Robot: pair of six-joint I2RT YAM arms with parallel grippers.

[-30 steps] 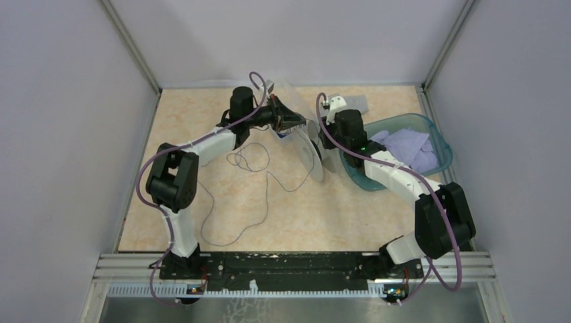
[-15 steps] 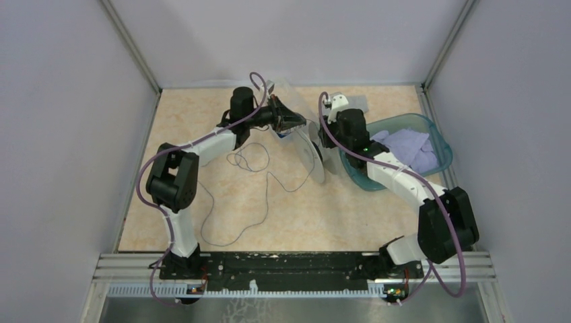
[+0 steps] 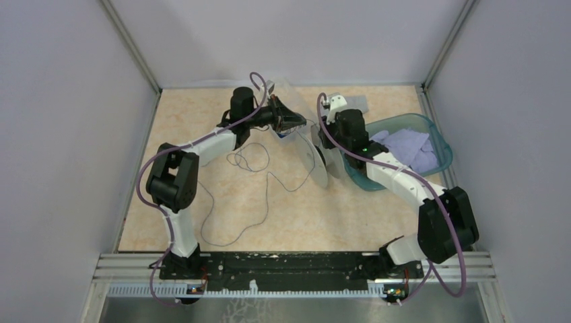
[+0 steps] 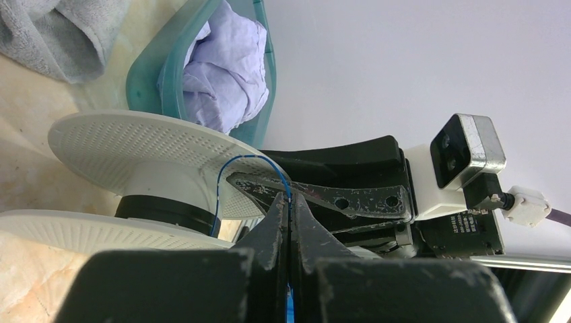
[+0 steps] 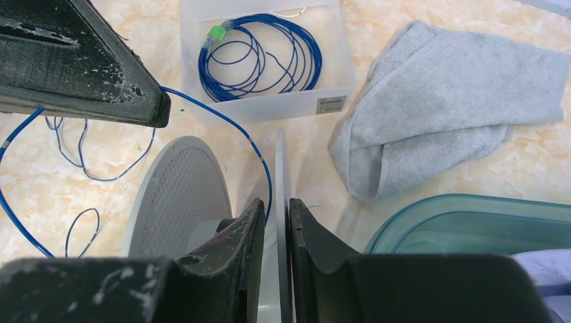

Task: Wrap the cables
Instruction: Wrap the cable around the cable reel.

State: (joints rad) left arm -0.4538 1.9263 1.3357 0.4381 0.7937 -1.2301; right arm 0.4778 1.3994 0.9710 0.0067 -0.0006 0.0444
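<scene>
The pale grey spool (image 3: 316,160) stands on edge at mid table, between my two grippers. My right gripper (image 5: 276,205) is shut on the rim of one spool flange (image 5: 281,161); the other flange (image 5: 178,188) is to its left. My left gripper (image 4: 290,196) is shut on the thin cable (image 4: 232,165), which arcs from the fingertips down to the spool's dark core. In the right wrist view the cable (image 5: 229,124) looks blue and runs from the left gripper's finger (image 5: 81,74) towards the spool. The rest of the cable (image 3: 267,195) lies in loose loops on the table.
A clear box (image 5: 262,108) behind the spool holds a coiled bright blue wire (image 5: 259,57) with a green end. A grey towel (image 5: 444,101) lies at the back right. A teal basin (image 3: 441,145) with lilac cloth sits beside the right arm. Walls close in three sides.
My right arm's elbow has shifted slightly right, and the spool's lower rim has swung a little towards the right. My left arm and the cable loops stay where they were.
</scene>
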